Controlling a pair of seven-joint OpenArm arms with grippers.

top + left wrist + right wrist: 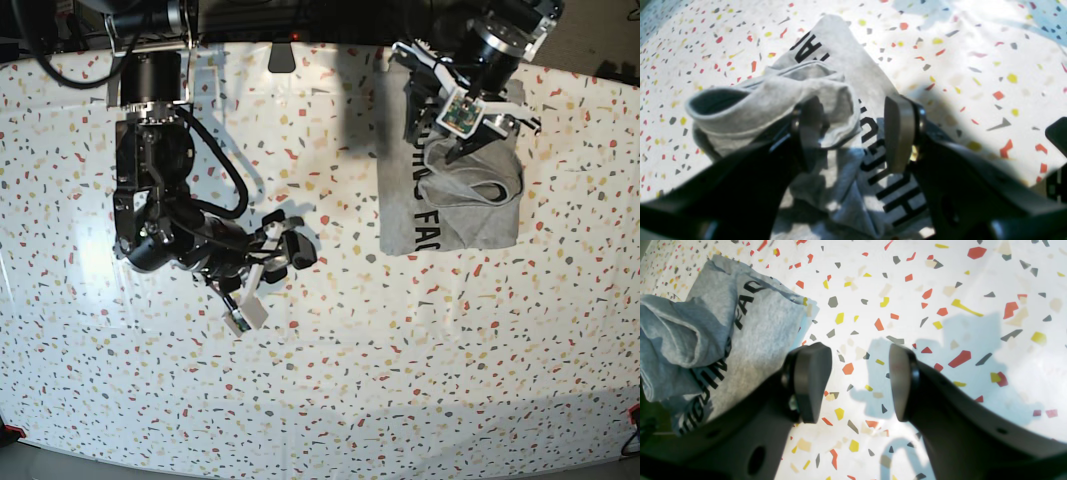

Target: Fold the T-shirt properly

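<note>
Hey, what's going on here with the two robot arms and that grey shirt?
A two-armed robot is folding a T-shirt on a speckled table. The shirt lies partly folded at one side, lettering showing, with a bunched fold on top. The left end effector is open right over that bunched fold, clear of the fabric. The right end effector is open and empty above bare table beside the shirt.

The black right gripper (860, 383) hangs with its two rounded fingers (811, 381) spread wide apart over the white tabletop speckled with red, yellow and grey chips (940, 340), nothing between them. Left of the gripper lies the light heather-grey T-shirt (756, 336), rumpled, with black block letters partly showing.
</note>
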